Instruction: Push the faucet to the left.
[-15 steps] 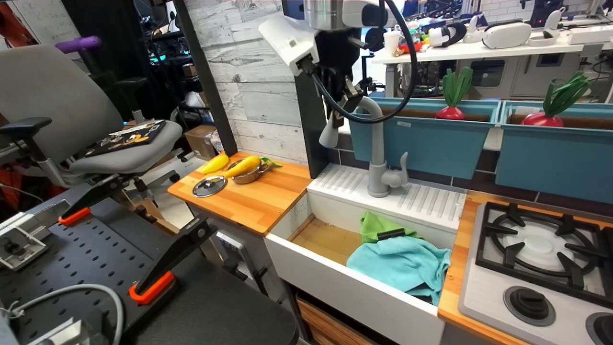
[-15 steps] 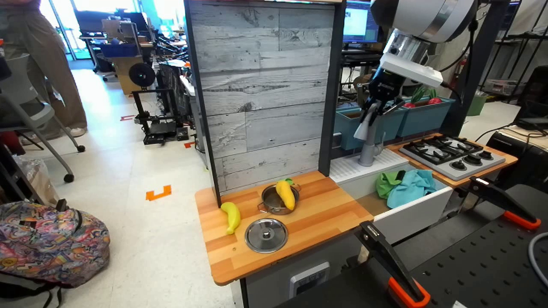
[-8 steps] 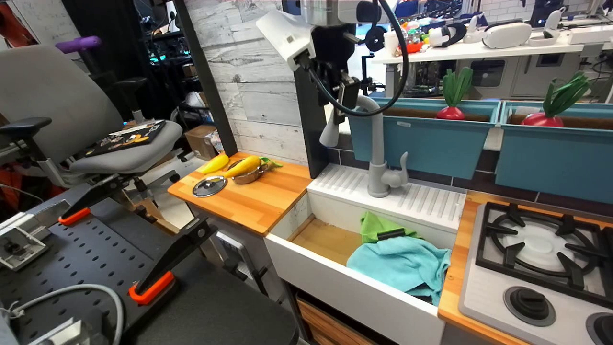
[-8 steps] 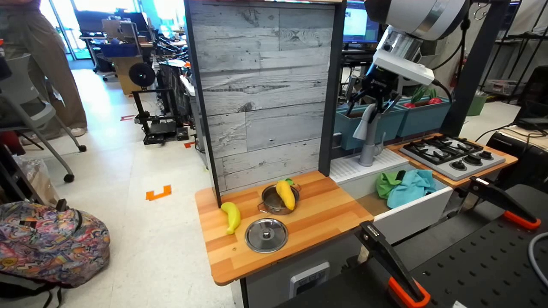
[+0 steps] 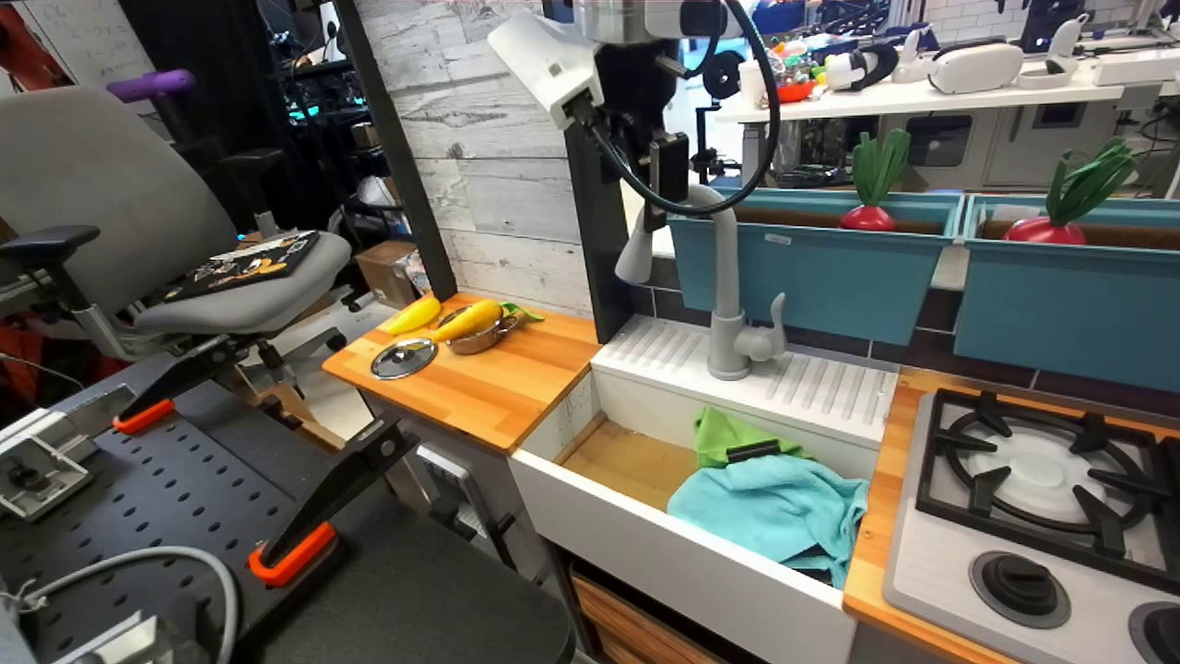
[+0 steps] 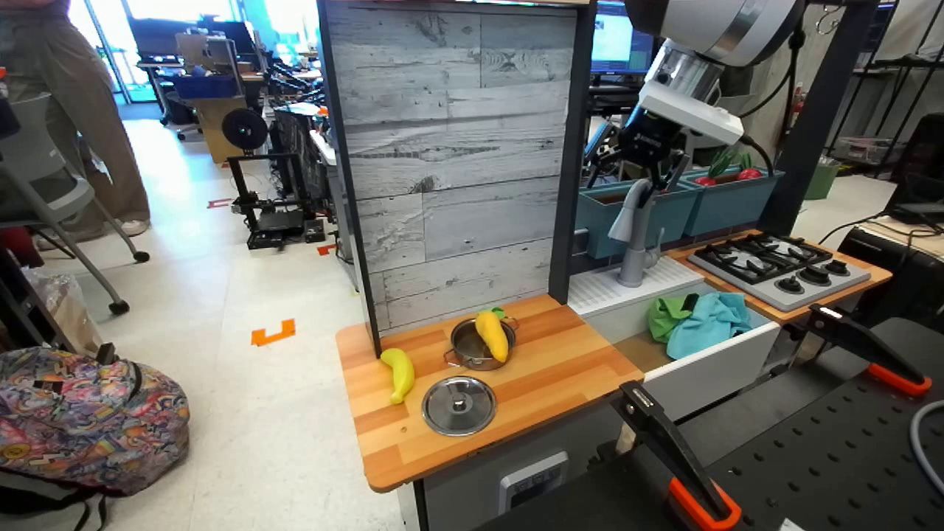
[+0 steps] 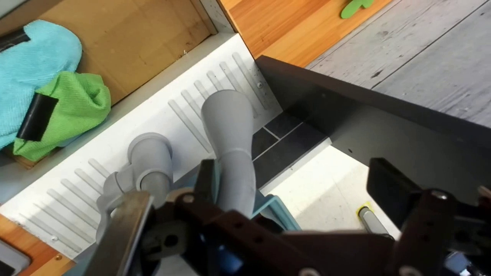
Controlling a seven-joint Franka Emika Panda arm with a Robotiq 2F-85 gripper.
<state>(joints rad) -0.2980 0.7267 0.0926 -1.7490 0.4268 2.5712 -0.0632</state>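
Holding cloths (image 5: 774, 503), the sink (image 5: 682, 576) adjoins the faucet (image 5: 728, 277).

Banana (image 6: 400, 376), pot (image 6: 476, 363) and lid (image 6: 459, 420) share the desk (image 6: 579, 350)

The lid lies flat just beside the pot — a yellow vegetable (image 6: 493, 338) lies across the pot. The banana sits apart from pot and lid. In the sink (image 5: 682, 576), a green cloth (image 5: 724, 429) and a blue cloth (image 5: 774, 503) are bunched together, touching. Behind it are 2 teal planters (image 5: 820, 286) — each holding 1 red vegetable (image 5: 867, 219) with green leaves (image 5: 880, 168). A stove (image 5: 936, 544) near the sink shows 3 knobs (image 6: 814, 275) in an exterior view. On the floor (image 6: 287, 405), a patterned backpack (image 6: 118, 413) sits near orange tape (image 6: 273, 334). A grey chair (image 5: 83, 194) carries a dark printed item (image 5: 253, 265).
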